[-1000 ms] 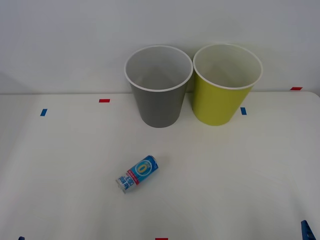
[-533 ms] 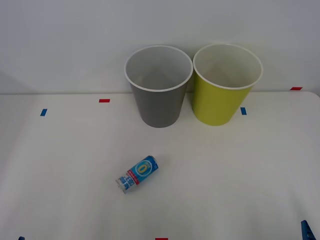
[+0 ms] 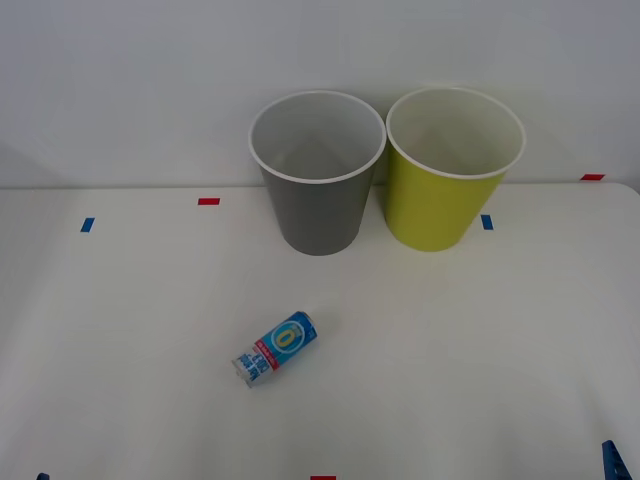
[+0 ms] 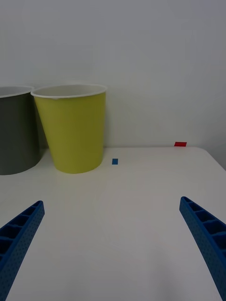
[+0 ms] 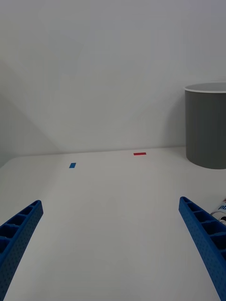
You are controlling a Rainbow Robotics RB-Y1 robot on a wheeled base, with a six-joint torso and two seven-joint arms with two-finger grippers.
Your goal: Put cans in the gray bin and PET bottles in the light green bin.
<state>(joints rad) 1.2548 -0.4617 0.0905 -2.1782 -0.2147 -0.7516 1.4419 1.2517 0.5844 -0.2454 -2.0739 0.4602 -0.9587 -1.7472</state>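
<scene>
A small blue can (image 3: 275, 347) with a yellow oval logo lies on its side on the white table, left of centre. Behind it the gray bin (image 3: 320, 215) and the light green bin (image 3: 440, 210) stand upright side by side against the wall. PET bottles are out of view. My left gripper (image 5: 113, 244) is open and raised over the table's near left, with the can's end (image 5: 220, 209) just beside one finger and the gray bin (image 5: 207, 127) beyond. My right gripper (image 4: 113, 244) is open at the near right, facing the light green bin (image 4: 75, 131).
Small red tape marks (image 3: 208, 201) and blue tape marks (image 3: 87, 224) dot the table top. A white wall rises right behind the bins. The table's right edge (image 3: 632, 200) runs well to the right of the light green bin.
</scene>
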